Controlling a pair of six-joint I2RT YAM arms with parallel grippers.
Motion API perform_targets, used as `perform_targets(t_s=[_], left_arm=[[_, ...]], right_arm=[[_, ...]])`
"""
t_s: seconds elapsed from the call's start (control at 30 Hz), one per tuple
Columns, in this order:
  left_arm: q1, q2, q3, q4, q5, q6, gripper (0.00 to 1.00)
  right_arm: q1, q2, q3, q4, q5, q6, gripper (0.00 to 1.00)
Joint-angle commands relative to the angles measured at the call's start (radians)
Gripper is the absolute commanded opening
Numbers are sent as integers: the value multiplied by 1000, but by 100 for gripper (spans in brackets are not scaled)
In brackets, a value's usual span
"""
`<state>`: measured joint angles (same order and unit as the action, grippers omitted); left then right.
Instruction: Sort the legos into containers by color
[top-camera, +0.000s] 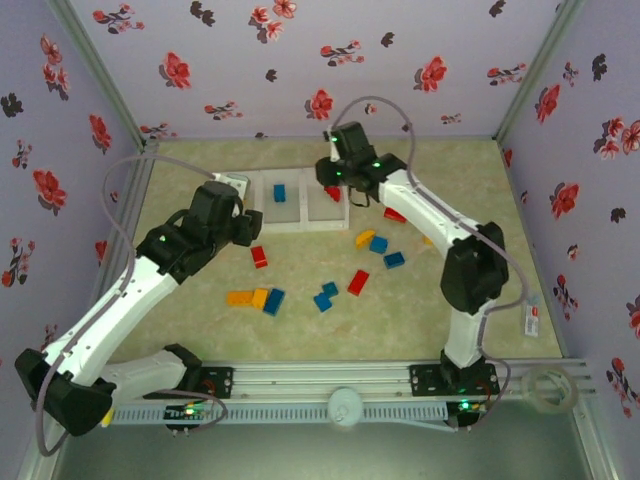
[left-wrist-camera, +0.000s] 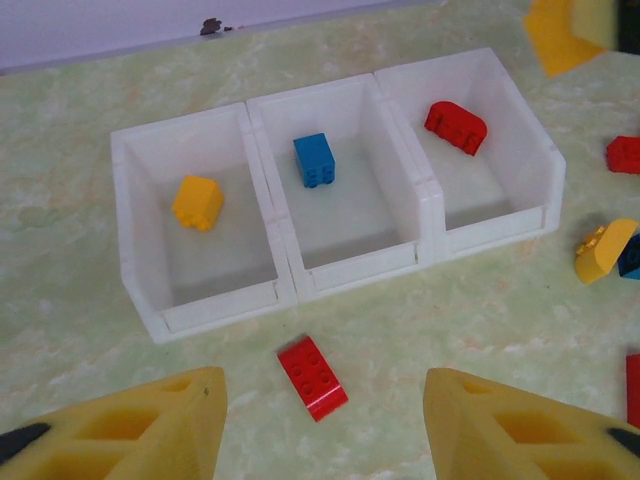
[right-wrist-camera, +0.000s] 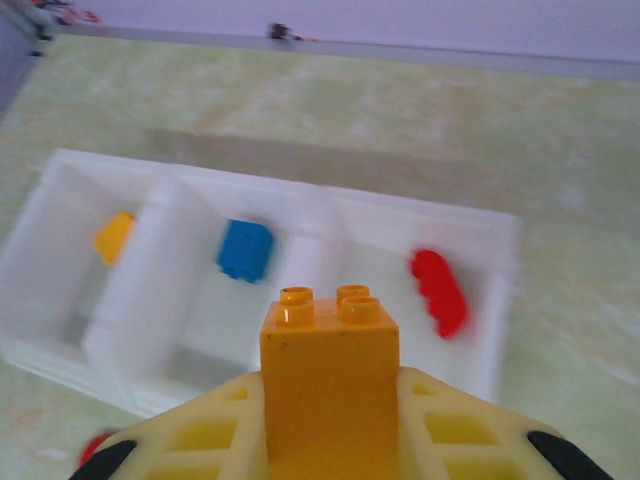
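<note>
Grips yellow brick (right-wrist-camera: 330, 365) in right tool (right-wrist-camera: 330, 405) above tray (left-wrist-camera: 430, 215), near its right-hand divider (right-wrist-camera: 312, 235). Risks a wrong-colour drop if released here, short of yellow bin (left-wrist-camera: 215, 265) at the left end. Points studs up; cannot tell long axis, lower half hidden. Holds left tool (left-wrist-camera: 325, 420) wide, empty, over red brick (left-wrist-camera: 313, 377) on counter (left-wrist-camera: 480, 320).

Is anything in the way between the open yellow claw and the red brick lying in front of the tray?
No, nothing visible. The red brick lies alone on the bare table, just ahead of the left gripper, whose fingers are spread wide. The tray sits beyond the brick, not in between.
</note>
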<state>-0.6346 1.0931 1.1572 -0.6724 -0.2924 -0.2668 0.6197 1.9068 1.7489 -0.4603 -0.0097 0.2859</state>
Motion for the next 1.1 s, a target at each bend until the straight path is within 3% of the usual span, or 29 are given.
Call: perform_targets(t_s=[0.0, 0.3, 0.8, 0.97, 1.07], left_arm=[[10, -24, 25, -36, -39, -29, 54], [19, -77, 1, -50, -57, -43, 51], [26, -101, -22, -49, -58, -46, 51], [27, -105, -30, -46, -57, -45, 51], [27, -103, -31, -46, -56, -46, 52]], right_arm=[[47, 98, 110, 58, -59, 46, 28], [141, 366, 433, 48, -153, 82, 27], [193, 665, 745, 74, -192, 204, 26], [191, 711, 801, 65, -187, 209, 30], [189, 743, 848, 39, -202, 215, 41]])
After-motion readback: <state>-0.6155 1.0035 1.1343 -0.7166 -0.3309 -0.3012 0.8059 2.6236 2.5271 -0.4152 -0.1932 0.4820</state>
